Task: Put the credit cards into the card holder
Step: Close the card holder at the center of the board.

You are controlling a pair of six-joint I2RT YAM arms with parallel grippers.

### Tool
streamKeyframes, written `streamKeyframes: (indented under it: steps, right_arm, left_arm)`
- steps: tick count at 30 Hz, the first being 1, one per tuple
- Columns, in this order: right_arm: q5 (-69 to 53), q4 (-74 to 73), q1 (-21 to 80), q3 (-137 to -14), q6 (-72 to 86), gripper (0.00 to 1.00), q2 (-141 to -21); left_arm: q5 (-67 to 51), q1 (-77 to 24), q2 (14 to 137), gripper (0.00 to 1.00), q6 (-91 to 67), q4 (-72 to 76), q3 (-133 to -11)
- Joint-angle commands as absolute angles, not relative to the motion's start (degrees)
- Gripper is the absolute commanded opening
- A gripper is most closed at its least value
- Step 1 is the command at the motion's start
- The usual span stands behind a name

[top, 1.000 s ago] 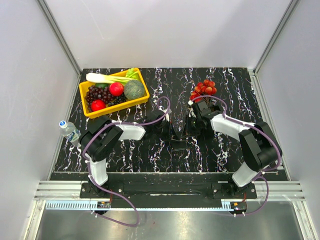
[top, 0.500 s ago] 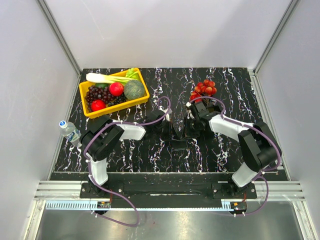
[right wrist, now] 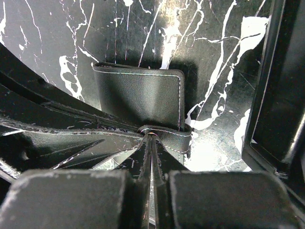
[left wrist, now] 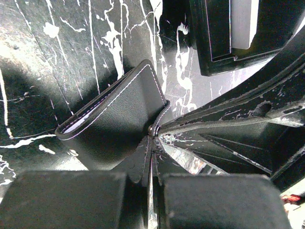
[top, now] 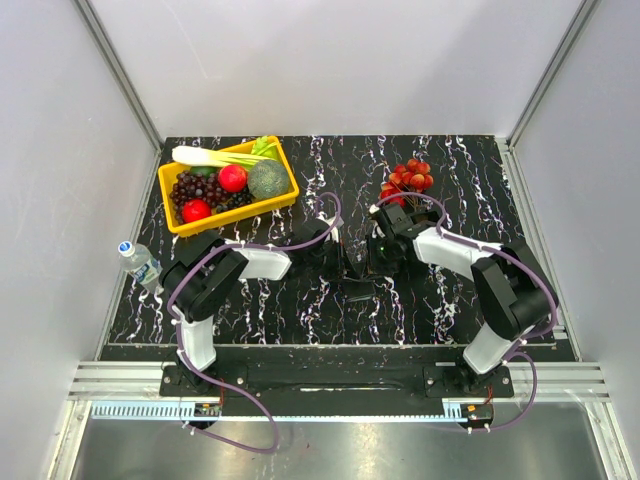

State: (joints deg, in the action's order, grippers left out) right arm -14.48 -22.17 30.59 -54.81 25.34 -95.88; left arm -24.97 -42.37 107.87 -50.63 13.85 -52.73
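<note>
Left gripper: pinching a flap of the card holder.
Right gripper: seemingly clamping another flap.
Holder body: lying just beyond both jaws.

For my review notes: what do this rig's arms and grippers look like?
Both arms match: black joint housings with white link covers, as on the left arm and right arm. A thin purple cable loops loosely along each. The left gripper and right gripper have black wedge-shaped fingers, scuffed pale along the edges. No readable markings.
</note>
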Motion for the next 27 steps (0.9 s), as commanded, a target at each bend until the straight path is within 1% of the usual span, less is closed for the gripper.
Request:
streamKeyframes:
  steps: [1,15,27]
  right_arm:
    - [-9.9,-20.9,31.6,-55.5,25.0,0.05,-99.0]
    - [-3.6,-31.0,33.1,-62.8,21.5,0.06,-104.4]
    - [-1.0,-33.2,36.3,-66.0,21.1,0.06,-110.0]
  left_arm:
    - [-23.7,-42.4,109.8,0.0,-49.7,13.3,-52.4]
    - [-24.5,-42.5,112.0,0.0,-50.5,13.5,-52.1]
    - [-22.8,-42.4,112.9,0.0,-49.5,10.8,-51.9]
